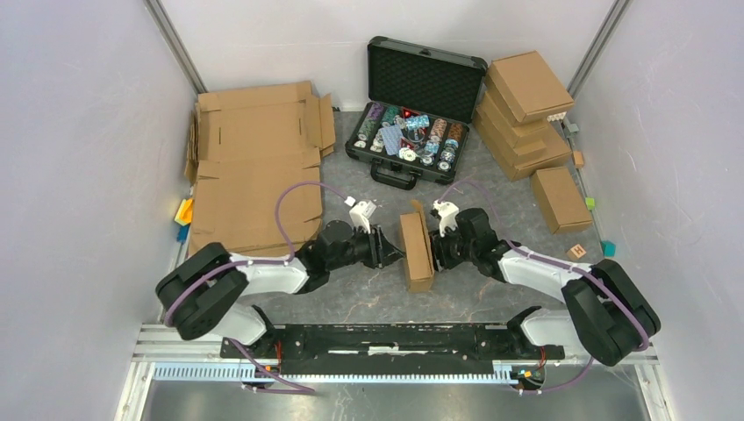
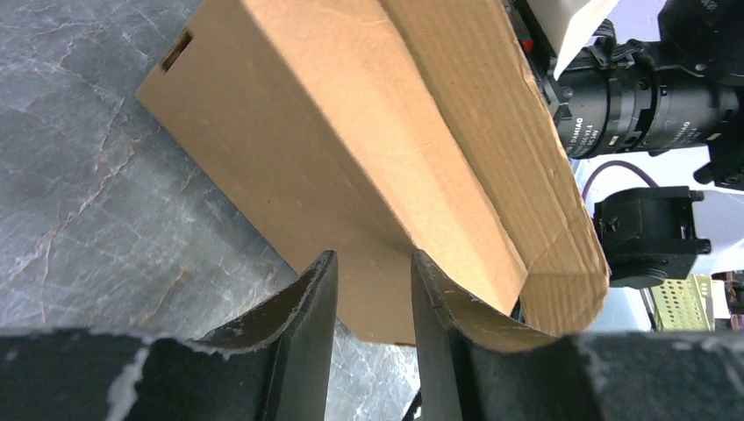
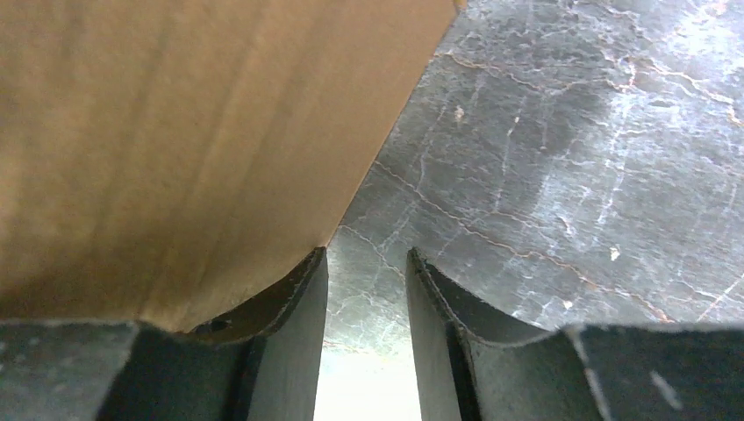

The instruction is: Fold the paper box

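Small brown corrugated cardboard box (image 1: 418,250) stands on edge on the grey marbled bench (image 1: 368,300); left pincer (image 1: 392,248) and right pincer (image 1: 436,250) flank it, both part-open, clamping nothing.

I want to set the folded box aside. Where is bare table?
Bare table between the paper box and the base rail, and between the black case and small closed box. Crowded: cardboard sheets left, stacked boxes back right.
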